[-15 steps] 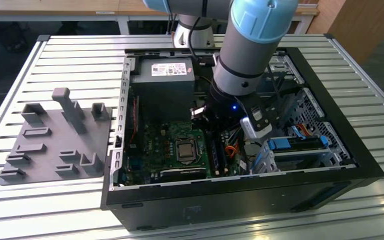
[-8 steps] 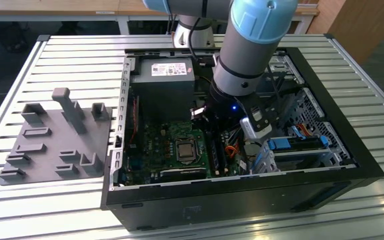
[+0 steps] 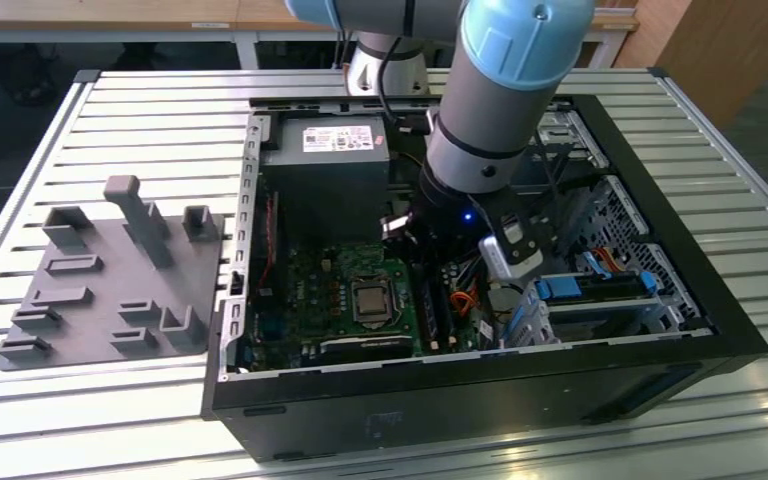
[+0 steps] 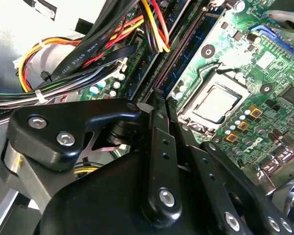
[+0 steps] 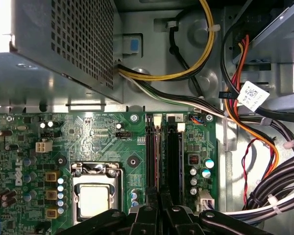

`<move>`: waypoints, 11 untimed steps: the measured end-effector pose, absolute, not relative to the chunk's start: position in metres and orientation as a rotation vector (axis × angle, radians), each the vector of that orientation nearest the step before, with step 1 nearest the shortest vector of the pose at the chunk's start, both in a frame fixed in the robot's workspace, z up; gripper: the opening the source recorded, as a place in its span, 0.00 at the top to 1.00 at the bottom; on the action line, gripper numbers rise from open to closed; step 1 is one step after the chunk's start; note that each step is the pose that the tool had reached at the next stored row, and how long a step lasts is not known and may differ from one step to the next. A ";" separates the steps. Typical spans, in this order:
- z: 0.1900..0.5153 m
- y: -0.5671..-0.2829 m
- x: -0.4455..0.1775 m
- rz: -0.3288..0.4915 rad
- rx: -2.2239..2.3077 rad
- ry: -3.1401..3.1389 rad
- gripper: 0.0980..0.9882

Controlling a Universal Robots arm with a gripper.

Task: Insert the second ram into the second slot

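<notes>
My gripper (image 5: 159,198) hangs low over the green motherboard (image 5: 103,132) inside the open computer case (image 3: 491,390). Its two black fingers (image 4: 159,127) are drawn together above a thin dark stick, the second ram (image 5: 151,156). I see the ram edge-on, running out from the fingertips along a memory slot with a white latch (image 5: 157,119) at its far end. In the second wrist view the ram (image 4: 179,54) stretches away from the gripper (image 4: 164,98) beside the processor socket (image 4: 215,103). Whether it is fully seated is hidden. A neighbouring slot (image 5: 174,156) lies parallel, close beside it.
Cable bundles (image 5: 264,191) crowd one side of the slots and the grey power supply (image 3: 324,150) sits beyond them. Blue drive-bay tabs (image 3: 578,290) stand at the exterior view's right. A grey fixture (image 3: 111,280) rests on the slatted table at the exterior view's left.
</notes>
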State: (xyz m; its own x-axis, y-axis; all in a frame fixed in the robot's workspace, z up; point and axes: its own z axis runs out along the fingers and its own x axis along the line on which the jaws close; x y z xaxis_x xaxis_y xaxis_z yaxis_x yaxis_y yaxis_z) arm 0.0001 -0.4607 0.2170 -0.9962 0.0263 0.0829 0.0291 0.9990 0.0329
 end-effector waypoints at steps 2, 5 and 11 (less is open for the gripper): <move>0.216 -0.461 0.000 -0.052 -0.042 -3.058 0.96; 0.216 -0.461 0.000 -0.052 -0.042 -3.058 0.96; 0.216 -0.461 0.000 -0.052 -0.042 -3.058 0.88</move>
State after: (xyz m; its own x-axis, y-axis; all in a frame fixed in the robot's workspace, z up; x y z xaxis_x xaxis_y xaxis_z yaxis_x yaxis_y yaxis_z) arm 0.0001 -0.4607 0.2162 -0.9962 0.0263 0.0829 0.0291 0.9990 0.0328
